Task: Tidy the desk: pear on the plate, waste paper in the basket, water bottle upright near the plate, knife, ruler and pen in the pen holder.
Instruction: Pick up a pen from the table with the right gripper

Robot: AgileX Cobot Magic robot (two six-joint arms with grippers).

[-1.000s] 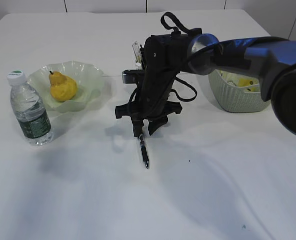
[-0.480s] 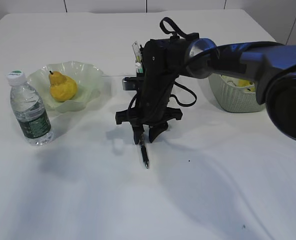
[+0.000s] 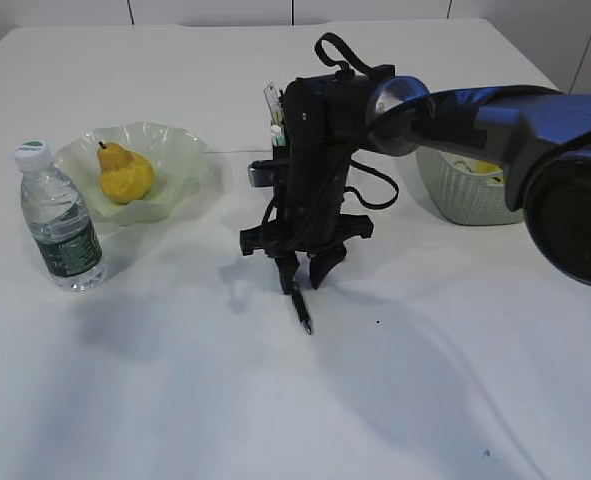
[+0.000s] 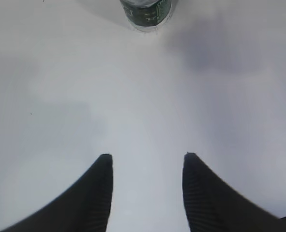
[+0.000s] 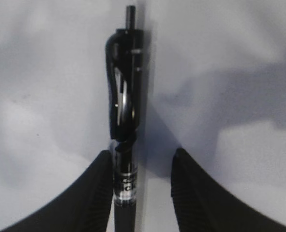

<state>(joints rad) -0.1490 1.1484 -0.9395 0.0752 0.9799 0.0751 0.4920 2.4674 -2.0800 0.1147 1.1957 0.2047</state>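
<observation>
- The pen [image 5: 125, 121] is light, stiff, slick plastic (clip end poking out), lying flat at mid-surface [image 3: 175, 400].
- Right gripper [image 3: 304, 268] jaws stand half-open, pen against one; grip mid-barrel.
- Left gripper [image 4: 147, 166] jaws half-open, empty.

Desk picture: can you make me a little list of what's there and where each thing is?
pear: on the plate
water bottle: standing up, beside the plate
basket: far right, partly behind the arm, something yellow inside
pen: middle of the desk, between the right gripper's jaws, against one finger
right gripper: pointing down over the pen, jaws wider than the pen
left gripper: open, holding nothing, facing the bottle
</observation>
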